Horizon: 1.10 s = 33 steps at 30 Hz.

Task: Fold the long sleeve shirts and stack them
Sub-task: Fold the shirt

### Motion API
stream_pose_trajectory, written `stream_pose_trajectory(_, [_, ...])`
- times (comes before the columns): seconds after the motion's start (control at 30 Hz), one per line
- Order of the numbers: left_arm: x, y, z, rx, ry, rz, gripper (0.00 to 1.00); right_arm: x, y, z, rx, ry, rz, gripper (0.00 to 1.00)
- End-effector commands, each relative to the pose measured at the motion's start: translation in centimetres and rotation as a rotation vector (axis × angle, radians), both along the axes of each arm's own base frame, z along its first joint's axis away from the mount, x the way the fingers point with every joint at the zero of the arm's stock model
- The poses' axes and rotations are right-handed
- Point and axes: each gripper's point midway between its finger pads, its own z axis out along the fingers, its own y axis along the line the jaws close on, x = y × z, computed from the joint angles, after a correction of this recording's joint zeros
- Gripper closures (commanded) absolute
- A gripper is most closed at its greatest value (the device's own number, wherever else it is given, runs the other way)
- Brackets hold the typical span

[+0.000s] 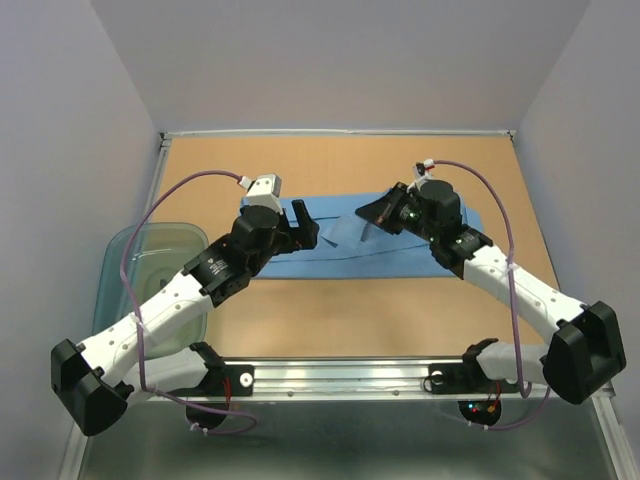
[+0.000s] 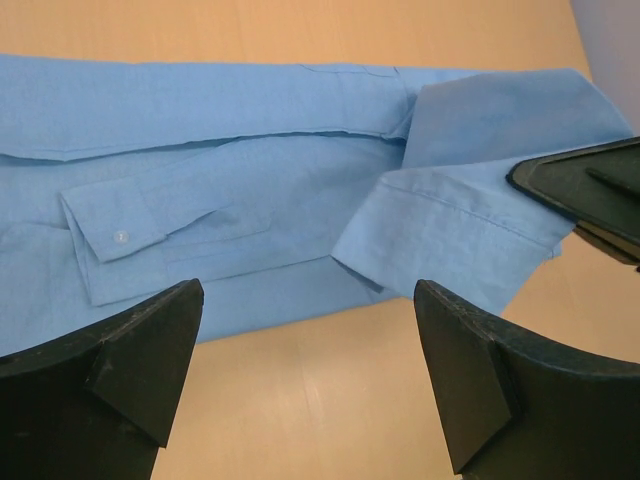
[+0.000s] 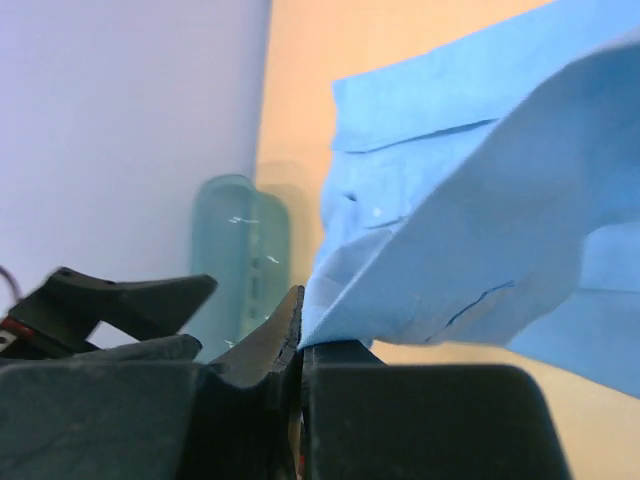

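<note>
Jaws pinched tight on a raised edge of the shirt (image 3: 480,200), which lies across the middle of the table (image 1: 400,310), the right gripper (image 3: 300,340) is mid-fold, while the left gripper (image 2: 308,290) hovers spread and empty over its left part; the next move, I judge, is to release the pinched cloth.

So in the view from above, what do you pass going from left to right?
plastic tub → left claw → right claw, pinching the shirt → right arm's base
</note>
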Motion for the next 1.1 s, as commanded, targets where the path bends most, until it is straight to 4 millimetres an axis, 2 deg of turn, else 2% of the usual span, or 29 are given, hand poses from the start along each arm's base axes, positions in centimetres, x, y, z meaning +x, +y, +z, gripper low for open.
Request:
stream_pose_trajectory(0.0, [0.2, 0.2, 1.5, -0.061, -0.004, 0.050, 0.01, 0.6, 1.4, 0.7, 0.240, -0.054, -0.019, 0.99])
stream_pose_trajectory(0.03, [0.1, 0.1, 1.0, -0.074, 0.013, 0.051, 0.01, 0.1, 0.9, -2.3, 0.211, -0.006, -0.037, 0.99])
stream_pose_trajectory(0.13, [-0.5, -0.5, -0.6, -0.091, 0.060, 0.031, 0.01, -1.1, -0.7, -6.6, 0.128, 0.059, -0.081, 0.97])
stream_pose_trajectory(0.17, [-0.8, -0.8, -1.0, -0.098, 0.077, 0.011, 0.01, -2.4, -1.8, -9.1, 0.061, 0.110, -0.091, 0.94])
stream_pose_trajectory(0.2, [-1.0, -1.0, -1.6, -0.102, 0.095, 0.006, 0.01, -3.5, -2.6, -11.3, 0.003, 0.164, -0.094, 0.87])
stream_pose_trajectory(0.23, [-1.2, -1.2, -2.0, -0.106, 0.107, -0.002, 0.01, -3.9, -2.9, -11.5, 0.003, 0.163, -0.095, 0.84])
stream_pose_trajectory(0.27, [-1.4, -1.6, -2.4, -0.111, 0.124, -0.019, 0.01, -5.0, -3.4, -12.9, -0.034, 0.204, -0.087, 0.80])
stream_pose_trajectory(0.3, [-1.6, -1.8, -2.8, -0.111, 0.135, -0.028, 0.01, -6.2, -4.0, -13.6, -0.050, 0.221, -0.079, 0.66])
stream_pose_trajectory(0.33, [-1.8, -2.1, -3.0, -0.115, 0.144, -0.036, 0.01, -6.7, -4.5, -14.1, -0.078, 0.233, -0.083, 0.59])
stream_pose_trajectory(0.37, [-2.1, -2.5, -3.4, -0.113, 0.159, -0.051, 0.01, -8.0, -5.7, -15.7, -0.161, 0.289, -0.080, 0.51])
stream_pose_trajectory(0.4, [-2.2, -2.7, -3.5, -0.113, 0.163, -0.056, 0.01, -7.8, -6.7, -15.1, -0.199, 0.265, -0.116, 0.39])
stream_pose_trajectory(0.43, [-2.3, -2.9, -3.7, -0.111, 0.169, -0.060, 0.01, -9.0, -8.3, -16.3, -0.305, 0.305, -0.119, 0.33])
stream_pose_trajectory(0.5, [-2.4, -3.4, -4.2, -0.105, 0.185, -0.067, 0.01, -9.1, -10.2, -16.1, -0.414, 0.288, -0.151, 0.25])
stream_pose_trajectory(0.53, [-2.5, -3.5, -4.5, -0.099, 0.195, -0.070, 0.01, -9.1, -12.2, -15.5, -0.513, 0.292, -0.201, 0.22])
stream_pose_trajectory(0.57, [-2.6, -3.7, -5.0, -0.091, 0.210, -0.073, 0.01, -9.1, -13.2, -15.4, -0.590, 0.276, -0.198, 0.22])
stream_pose_trajectory(0.63, [-2.7, -4.1, -5.4, -0.082, 0.220, -0.078, 0.01, -9.1, -14.1, -14.7, -0.665, 0.258, -0.179, 0.22])
stream_pose_trajectory(0.67, [-2.6, -4.1, -5.9, -0.072, 0.230, -0.075, 0.01, -9.2, -13.9, -14.1, -0.682, 0.238, -0.136, 0.22])
stream_pose_trajectory(0.73, [-2.6, -4.5, -5.9, -0.069, 0.234, -0.079, 0.01, -9.8, -12.2, -13.4, -0.619, 0.234, -0.051, 0.22])
stream_pose_trajectory(0.87, [-2.6, -4.9, -6.5, -0.045, 0.239, -0.077, 0.01, -9.3, -9.6, -10.9, -0.458, 0.173, -0.021, 0.22])
stream_pose_trajectory(0.97, [-2.9, -5.5, -6.6, -0.040, 0.236, -0.089, 0.01, -8.5, -8.8, -11.2, -0.422, 0.164, -0.025, 0.22])
stream_pose_trajectory(1.0, [-2.9, -5.6, -7.0, -0.032, 0.240, -0.090, 0.01, -8.5, -8.6, -12.3, -0.429, 0.193, -0.020, 0.22])
stream_pose_trajectory(1.07, [-3.1, -6.0, -7.1, -0.023, 0.236, -0.096, 0.01, -7.8, -7.3, -12.1, -0.375, 0.179, 0.000, 0.22])
